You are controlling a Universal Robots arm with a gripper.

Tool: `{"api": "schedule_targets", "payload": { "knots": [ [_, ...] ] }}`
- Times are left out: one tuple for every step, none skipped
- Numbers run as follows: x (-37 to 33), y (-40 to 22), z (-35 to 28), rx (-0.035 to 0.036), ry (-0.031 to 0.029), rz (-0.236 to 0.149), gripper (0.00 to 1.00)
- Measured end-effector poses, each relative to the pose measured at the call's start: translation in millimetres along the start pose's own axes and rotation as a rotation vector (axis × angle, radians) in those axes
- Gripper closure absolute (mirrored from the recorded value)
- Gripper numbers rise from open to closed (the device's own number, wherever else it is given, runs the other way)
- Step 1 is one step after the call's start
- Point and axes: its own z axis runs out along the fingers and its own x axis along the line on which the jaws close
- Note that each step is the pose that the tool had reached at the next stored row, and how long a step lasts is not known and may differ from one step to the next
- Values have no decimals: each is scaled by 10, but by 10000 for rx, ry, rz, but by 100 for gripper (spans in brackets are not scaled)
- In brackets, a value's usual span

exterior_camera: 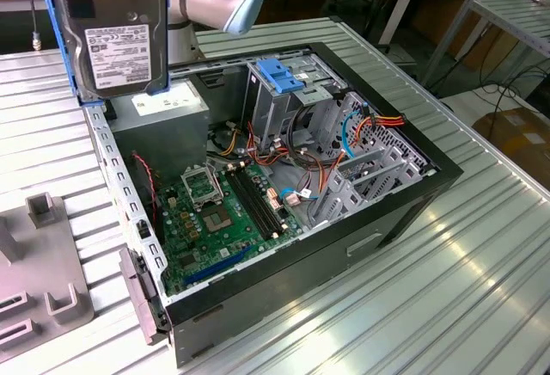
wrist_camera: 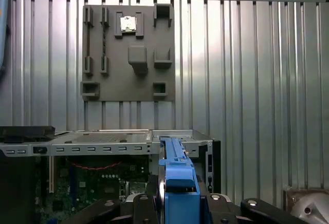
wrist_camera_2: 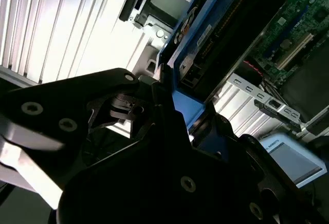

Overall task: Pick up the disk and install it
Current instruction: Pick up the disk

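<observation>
Space lies open all round the disk [exterior_camera: 120, 39], which hangs upright, label outward, above the open computer case [exterior_camera: 404, 212] at the exterior view's left. Jaws are clamped on its smooth blue plastic edge frame, over the ribbed metal worktop [exterior_camera: 464, 289].

Ribbed metal table [exterior_camera: 430, 306] carried everything; slats ran parallel across whole top. Open computer case [exterior_camera: 361, 237] sat directly on it. Grey fixture plate [exterior_camera: 34, 298] with raised holders lay flat just beside case, at exterior view's left, not touching.
</observation>
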Motion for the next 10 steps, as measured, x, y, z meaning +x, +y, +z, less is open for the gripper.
{"api": "schedule_targets", "payload": {
  "knots": [
    [-2,-97,-3,-1,0,2,63],
    [-3,-176,-6,-1,1,0,63],
    [-4,-247,-8,0,1,1,63],
    [-5,-334,-10,0,0,0,63],
    [-7,-398,-12,-1,0,0,63],
    [-7,-440,-13,-1,1,2,63],
    [-8,-470,-14,0,0,1,63],
    [0,-498,-13,0,0,1,63],
    [27,-506,-12,-1,1,2,63],
    [53,-510,-12,-1,1,5,63]
  ]
}}
